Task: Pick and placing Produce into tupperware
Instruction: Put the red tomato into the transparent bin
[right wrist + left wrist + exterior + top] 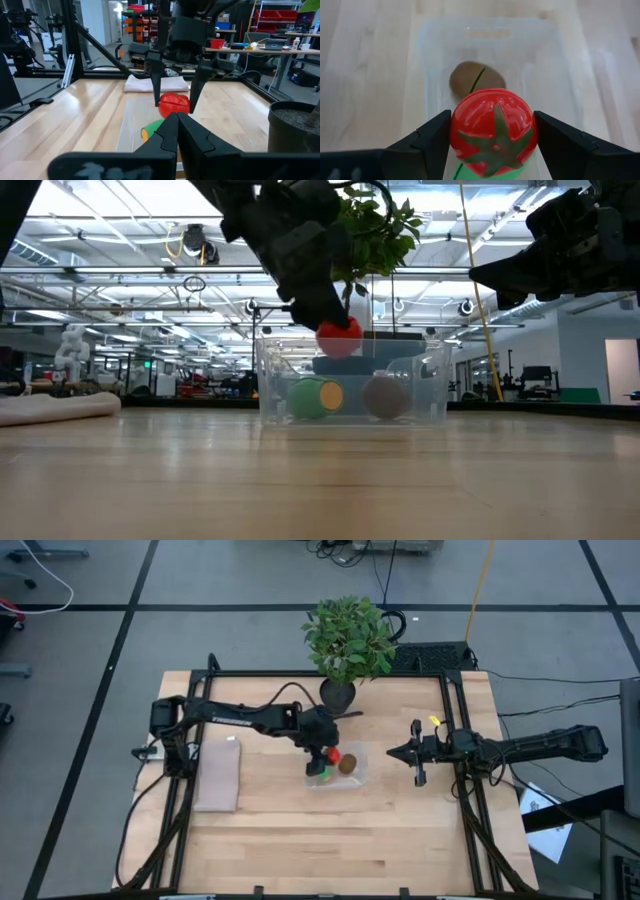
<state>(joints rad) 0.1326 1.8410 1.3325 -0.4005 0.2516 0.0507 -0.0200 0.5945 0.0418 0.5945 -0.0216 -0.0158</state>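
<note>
The clear tupperware stands mid-table. On its floor lie the green oblong piece and the brown kiwi. My left gripper hangs over the container's left part, shut on the red tomato, which is above the green piece and level with the rim in the low view. My right gripper waits shut at the table's right side, clear of everything. My left gripper pinches the tomato between its two fingers, one on each side of its round body. The fingers slant down from the table's left side. The tomato's green star-shaped stem end faces the wrist camera. It hangs lifted clear above the produce in the container.
A leafy potted plant stands just beyond the tupperware at the far edge. A pale flat slab lies at the table's left. A black frame rail runs along the table's sides.
</note>
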